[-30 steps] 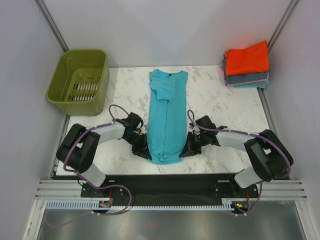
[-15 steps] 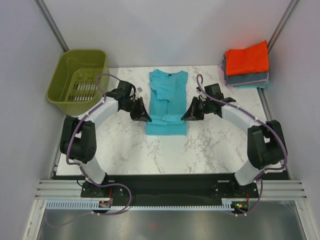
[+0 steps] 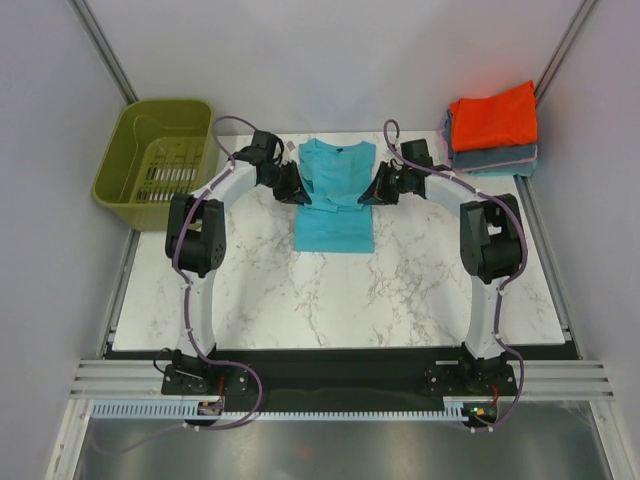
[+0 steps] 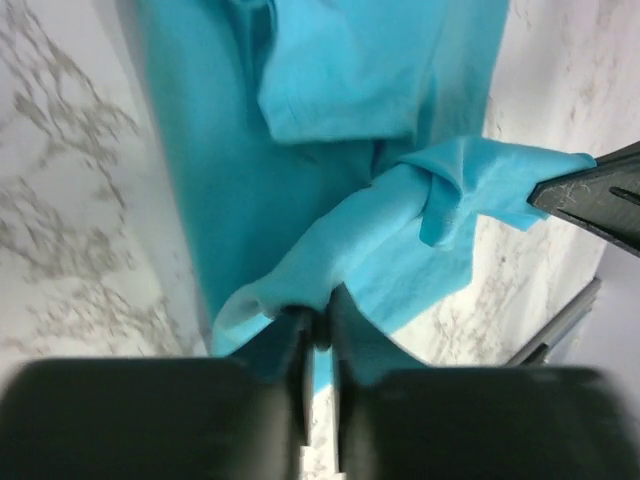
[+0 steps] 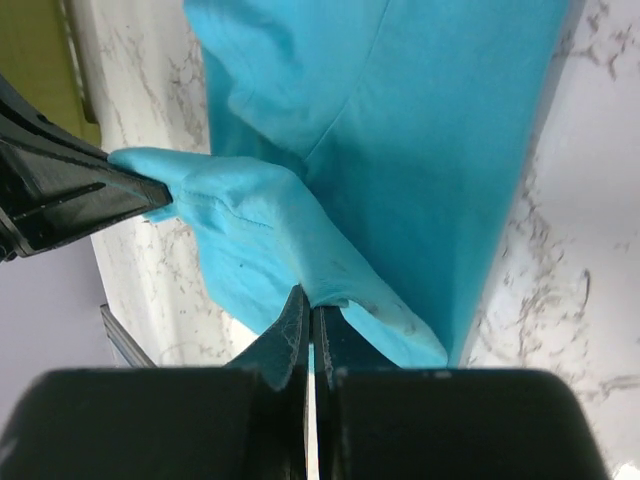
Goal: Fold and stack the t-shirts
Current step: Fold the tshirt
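We see left pincer [image 3: 297, 190] and right pincer [image 3: 368, 193] clamped on teal short-sleeved cloth t-shirt [image 3: 335, 222], its hem carried farther toward 12 o'clock than before

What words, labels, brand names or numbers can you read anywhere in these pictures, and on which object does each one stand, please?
There are none to read. The teal t-shirt shows no print or legible tag in the overhead view or either wrist view. The orange-red shirt on top of the stack and the olive basket look plain.
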Available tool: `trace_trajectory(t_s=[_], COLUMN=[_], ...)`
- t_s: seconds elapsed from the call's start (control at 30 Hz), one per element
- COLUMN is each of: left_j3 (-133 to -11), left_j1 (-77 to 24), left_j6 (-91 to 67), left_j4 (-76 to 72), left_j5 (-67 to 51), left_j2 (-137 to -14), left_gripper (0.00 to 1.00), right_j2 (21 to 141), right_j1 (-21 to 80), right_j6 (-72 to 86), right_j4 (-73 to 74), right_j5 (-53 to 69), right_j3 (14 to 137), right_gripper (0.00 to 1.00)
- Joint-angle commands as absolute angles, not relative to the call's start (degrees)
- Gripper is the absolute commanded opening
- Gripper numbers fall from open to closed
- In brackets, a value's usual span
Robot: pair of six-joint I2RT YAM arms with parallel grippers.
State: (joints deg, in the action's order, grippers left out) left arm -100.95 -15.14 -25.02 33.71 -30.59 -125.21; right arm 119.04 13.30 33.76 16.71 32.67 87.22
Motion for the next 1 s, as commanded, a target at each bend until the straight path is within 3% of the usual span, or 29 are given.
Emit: trace_trajectory(t_s=[0.0,0.03,0.07,0.1,0.2,0.43,0.63,0.97], left_j3=[-106.86,-107.22,-107.57,-107.67,-106.62,-87.65,-74.98,-75.05], left_j1=[-14.76,-14.77,-14.77,-14.68,-14.59,-13.54,-13.45,-13.45], left_j6=[-21.54,-20.75,-20.31,-19.69,-16.62,-17.22,-18.37,-18.37], left_j4=[31.47,31.38,31.55,32.07,34.53,38.58,38.76,38.76], left_j5=[-28.31,-27.26,-25.77,-25.75,-26.02,-33.13,-34.19,-34.19], left_j2=[-128.31,-128.41,-128.32,-126.93,-121.32,-109.79,-108.54,-115.48], left_gripper=[0.24,0.34,0.48,0.53,0.66,0.67,0.67,0.67], right_j2=[121.72,122.16,121.99,121.56,117.87,107.77,105.47,110.91], right_j1=[12.92,12.83,12.31,11.87,9.41,6.06,6.59,9.14], right_j6=[31.64,30.86,30.41,30.06,29.18,30.14,34.54,36.82], right_j4=[13.80,13.71,13.80,13.80,15.89,20.21,16.79,11.52], right_j5=[33.13,33.05,32.87,32.61,32.78,42.18,45.88,46.05], right_j3=[91.40,92.28,92.46,92.63,91.50,73.00,58.56,60.38], right_gripper=[0.00,0.15,0.24,0.38,0.48,0.50,0.53,0.54])
